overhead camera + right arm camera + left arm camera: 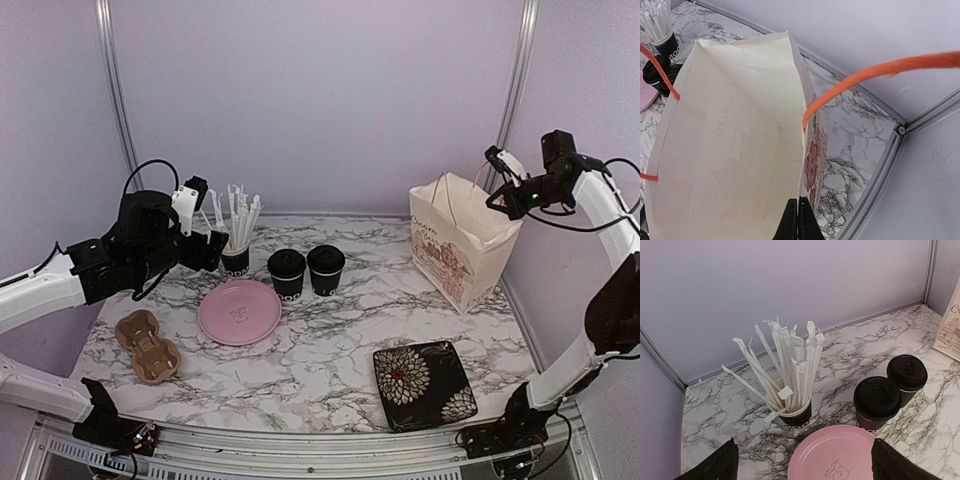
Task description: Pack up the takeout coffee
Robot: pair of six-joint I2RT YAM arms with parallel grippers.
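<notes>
Seen from above, the marble table (330,340) fills the lower middle of the view. The paper bag (455,245) stands upright and open at 2 o'clock from the table's middle, its orange handles loose. The right gripper (799,216) has its fingers pressed together on the bag's top edge, pinching the paper. The left gripper (804,452) hangs at 10 o'clock, fingers spread wide and holding nothing. A black flowered plate (425,383) lies at 5 o'clock, a pink plate (240,312) at 9 o'clock and a brown carrier (148,346) at 8 o'clock. The coffee stands upright with lids on at 12 o'clock, left cup (287,273) just beside right cup (326,268), well apart from the bag. The stick cup (235,258) is at their 9 o'clock.
</notes>
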